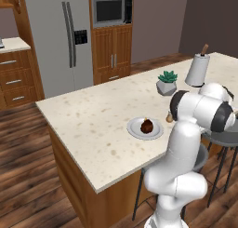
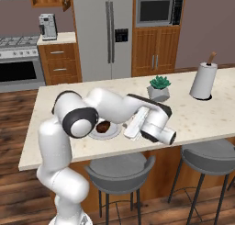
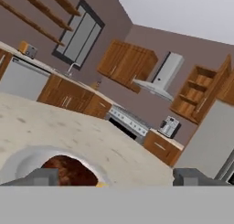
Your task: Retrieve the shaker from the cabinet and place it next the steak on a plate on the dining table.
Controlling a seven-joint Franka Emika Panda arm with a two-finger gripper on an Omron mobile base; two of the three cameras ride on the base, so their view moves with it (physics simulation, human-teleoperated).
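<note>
**kitchen_sim_fan:** Which step is being looked at here? The shaker [image 1: 169, 116] is seen standing on the table [image 1: 83, 115], just beside the plate [image 1: 135, 129] on its right, half tucked against the arm's elbow. The steak [image 1: 147, 125] is sat in the middle of the plate.

**panda_watcher:** It's judged to be the very end of the placing step. The fetching part can be counted as done, since the shaker is found on the stone top and not on any shelf. In the hand view the gripper [image 3: 118, 177] is held low over the table with its fingers [image 3: 45, 176] spread wide, and nothing is clamped between them. A tiny yellowish speck is caught at the bottom edge between the tips, which may be the shaker's cap, but that can't be told for sure.

**kitchen_sim_fan:** So what's called for next?

**panda_watcher:** Probably just a clean retreat. The hand should be lifted straight away with the jaws kept wide, so the shaker isn't clipped or tipped. It's narrow, so little would be needed to knock it over. The plate rim is close too, so a sideways swing is best avoided.
</note>
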